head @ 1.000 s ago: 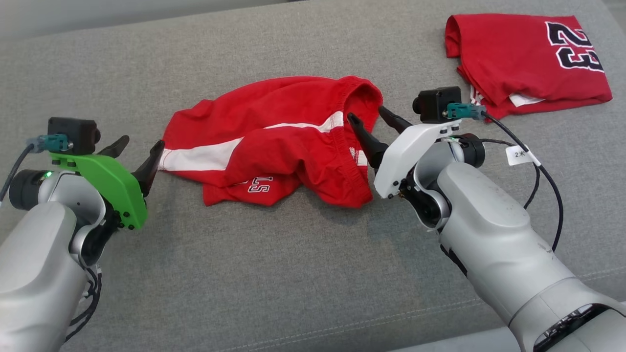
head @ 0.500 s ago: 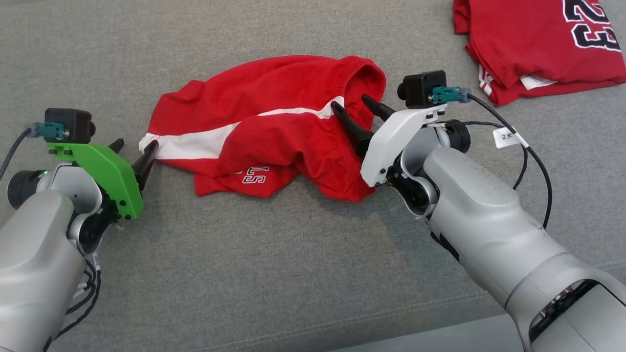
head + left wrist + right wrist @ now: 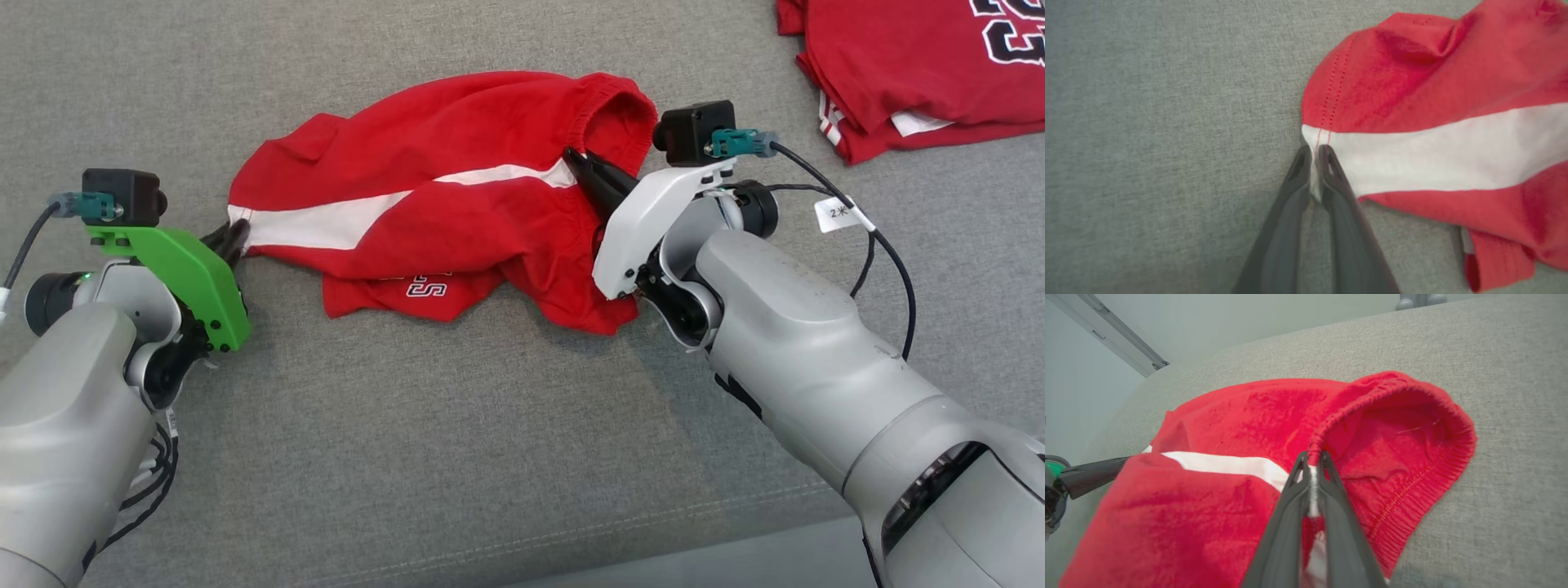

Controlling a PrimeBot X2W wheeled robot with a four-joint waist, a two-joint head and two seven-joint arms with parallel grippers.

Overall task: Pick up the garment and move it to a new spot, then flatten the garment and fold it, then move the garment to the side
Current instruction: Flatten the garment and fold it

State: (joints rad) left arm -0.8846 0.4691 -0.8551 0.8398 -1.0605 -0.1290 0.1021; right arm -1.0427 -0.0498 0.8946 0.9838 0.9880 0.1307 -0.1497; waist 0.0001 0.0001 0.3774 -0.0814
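L side: my left end effector (image 3: 1312,154) is closed narrow on the red shorts (image 3: 441,188), w/ white cloth caught between the two fingers. The grip sits at the leg hem, right at the end of the white stripe (image 3: 1453,151). R side: my right end effector (image 3: 1312,458) is pinched tight on the elastic waistband (image 3: 1437,428), at the other end of that same stripe, w/ a bit of white showing between the fingers.

The shorts lie crumpled on the grey cushion (image 3: 490,425), roughly mid-frame in the head view, between my two arms. The stripe runs nearly straight from one grip to the other. The waist opening gapes beside my R fingers. Lower part is bunched under, w/ white lettering partly visible but not readable.

A folded red jersey (image 3: 914,65) w/ black-and-white numerals sits at the top R corner of the head view, well apart from the shorts. A black cable (image 3: 886,245) loops beside my R wrist.
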